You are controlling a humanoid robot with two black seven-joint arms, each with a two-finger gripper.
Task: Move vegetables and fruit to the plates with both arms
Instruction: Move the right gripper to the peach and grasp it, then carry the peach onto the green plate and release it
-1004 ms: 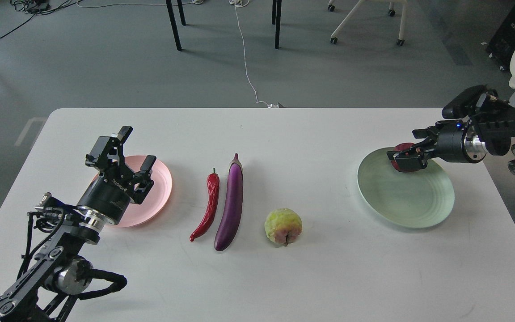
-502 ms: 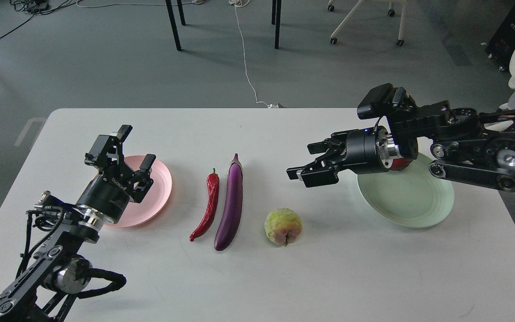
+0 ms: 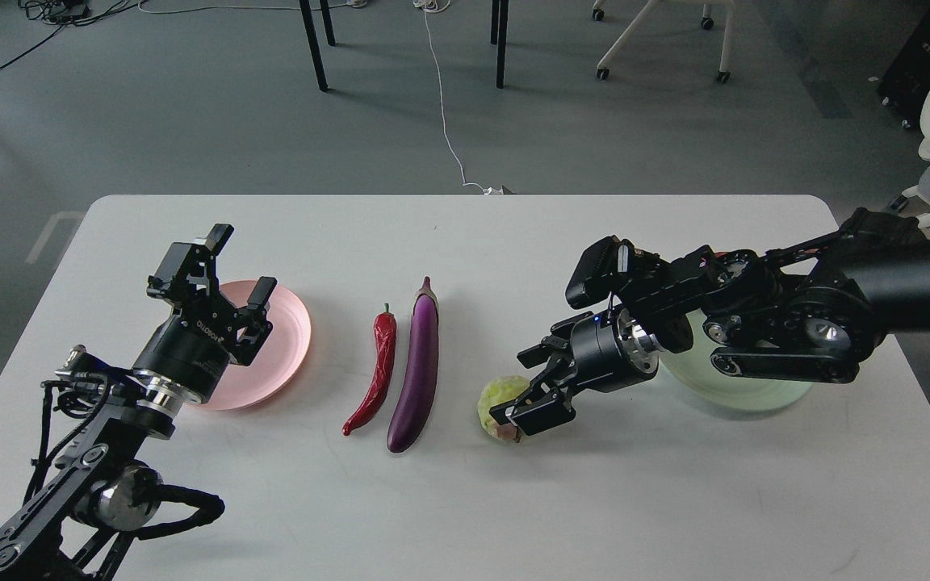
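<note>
My right gripper is open, low over the table, with its fingers on either side of the bumpy yellow-green fruit; I cannot tell if they touch it. My right arm covers most of the mint green plate. The dark red fruit is hidden behind that arm. The purple eggplant and the red chili lie side by side at the table's middle. My left gripper is open and empty above the left part of the salmon pink plate, which holds nothing.
The white table has bare surface along its front and behind the vegetables. Its far edge runs at the back, with table legs, a white cable and chairs on the floor beyond.
My right gripper left the dark red fruit on the green plate, swung left and came down around the yellow-green fruit. My left gripper barely moved.
</note>
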